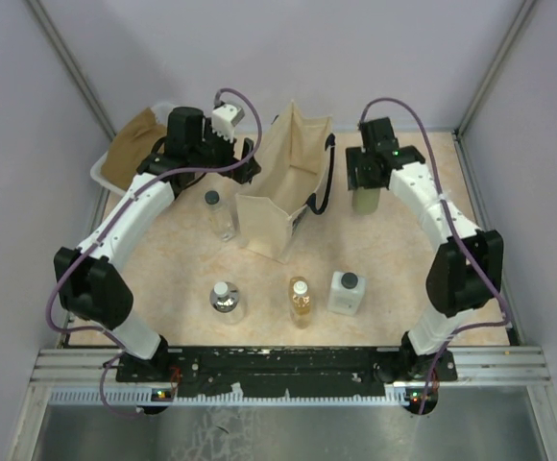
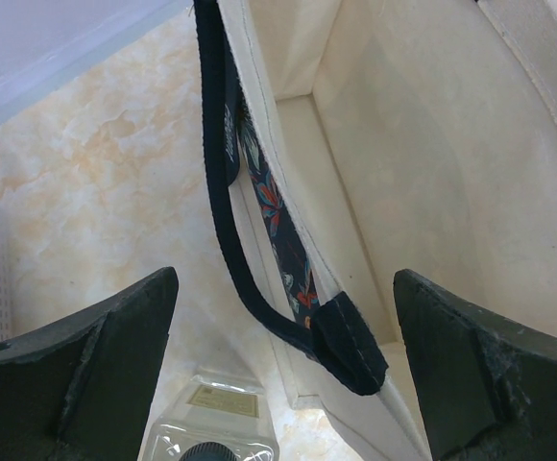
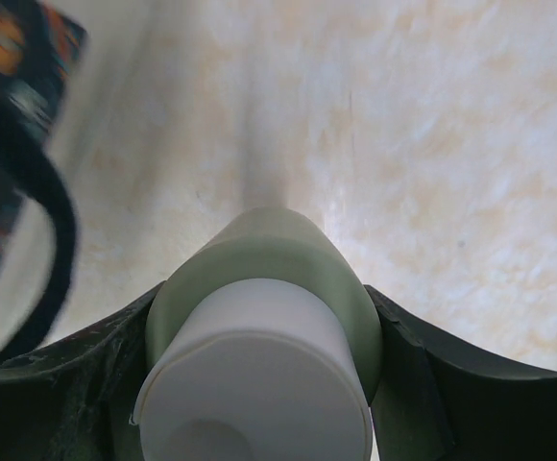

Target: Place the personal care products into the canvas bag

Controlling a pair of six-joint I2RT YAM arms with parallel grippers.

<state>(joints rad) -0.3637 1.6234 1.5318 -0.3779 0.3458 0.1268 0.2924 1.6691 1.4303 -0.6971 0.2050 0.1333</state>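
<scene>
The canvas bag [image 1: 283, 182] stands upright and open at the back middle of the table. My left gripper [image 1: 248, 161] hangs open over its left wall, its fingers [image 2: 115, 355] on either side of the black handle [image 2: 245, 259], gripping nothing. The slim clear bottle [image 1: 217, 213] stands just left of the bag and shows below that gripper [image 2: 211, 423]. My right gripper [image 1: 365, 181], right of the bag, is shut on the olive-green bottle [image 3: 269, 254] with cream cap [image 3: 259, 384]; both fingers press its body. Near the front stand the silvery bottle [image 1: 225, 298], amber bottle [image 1: 301, 300] and square whitish bottle [image 1: 346, 293].
A white tub [image 1: 104, 171] with brown cloth [image 1: 133, 144] sits at the back left corner, behind my left arm. The bag's right handle [image 3: 53, 230] hangs close to the left of the held bottle. Metal frame posts and walls bound the table.
</scene>
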